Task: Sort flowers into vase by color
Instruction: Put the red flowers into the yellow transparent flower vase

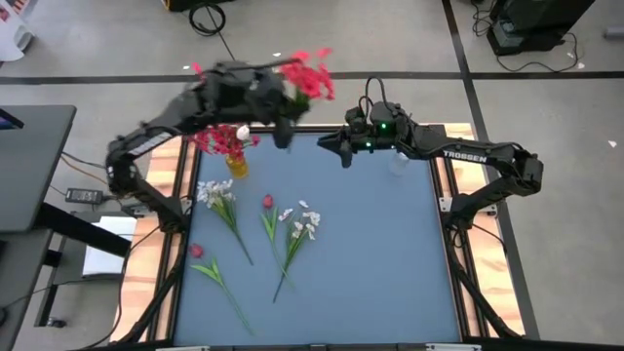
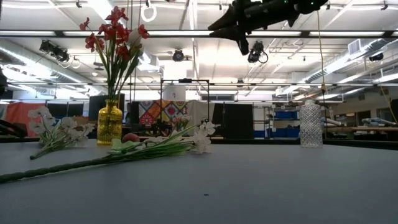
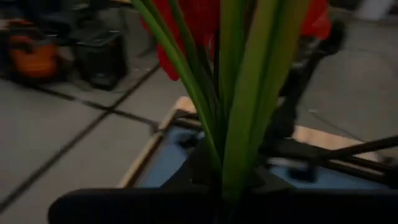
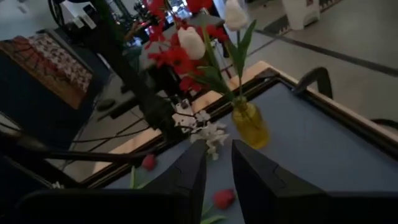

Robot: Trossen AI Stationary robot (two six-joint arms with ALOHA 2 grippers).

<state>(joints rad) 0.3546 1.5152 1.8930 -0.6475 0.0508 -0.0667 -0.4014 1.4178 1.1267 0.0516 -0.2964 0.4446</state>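
Observation:
My left gripper (image 1: 282, 109) is raised over the table's far edge and shut on a red flower bunch (image 1: 310, 75). A yellow vase (image 1: 237, 163) (image 2: 109, 122) (image 4: 250, 124) stands just below it, holding red and white blooms. A clear vase (image 2: 311, 124) stands near the far right. White flowers (image 1: 216, 194), a red tulip (image 1: 267, 202), a second white spray (image 1: 302, 226) and a pink flower (image 1: 198, 252) lie flat on the mat. My right gripper (image 1: 338, 146) (image 4: 219, 163) hovers open over the far middle, pointing left toward the yellow vase. My left gripper pinches the green stems (image 3: 239, 134) of the red bunch between its two fingers. Several stems and leaves run together through the gap. They run forward out of the gripper, with the red blooms (image 3: 186, 25) at the far end. The bunch is lifted clear of the table.
Wooden side rails (image 1: 168, 200) border the blue mat (image 1: 380, 253), whose right half is bare. Cables and equipment lie on the floor beyond the far edge. A desk (image 1: 29, 166) stands left of the table.

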